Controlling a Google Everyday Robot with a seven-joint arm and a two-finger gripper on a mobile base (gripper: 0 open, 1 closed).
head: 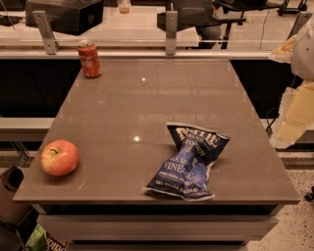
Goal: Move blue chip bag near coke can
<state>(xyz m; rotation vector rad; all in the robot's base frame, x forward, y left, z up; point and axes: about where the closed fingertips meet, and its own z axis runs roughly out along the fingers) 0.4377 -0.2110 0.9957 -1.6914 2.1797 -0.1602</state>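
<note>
Nearest me, low on the floor at the front-left under the table: a green packet, partly cut off by the frame edge.

Blue chip bag lies flat and crumpled on the tabletop, front half, right of centre. The black top band points toward the far side and the bottom seam sits just short of the front edge. Nothing is touching it.

Apple is at about the same depth, near the front-left corner, well apart from the bag.

Gripper: I only see pale cream parts at the far right edge of frame, off the right side of the table at around mid-depth and partly cut off. It is not over the tabletop and not in contact with the bag or anything else on it. I cannot tell whether the claw is apart or together.

Coke can stands upright at the far-left corner, close to the far edge. It is diagonally across the table from the bag, with bare tabletop between them, so the bag is not near the can.

Behind the table a pale rail runs along the far edge, with metal posts rising from it. A black box sits beyond it at the left.
</note>
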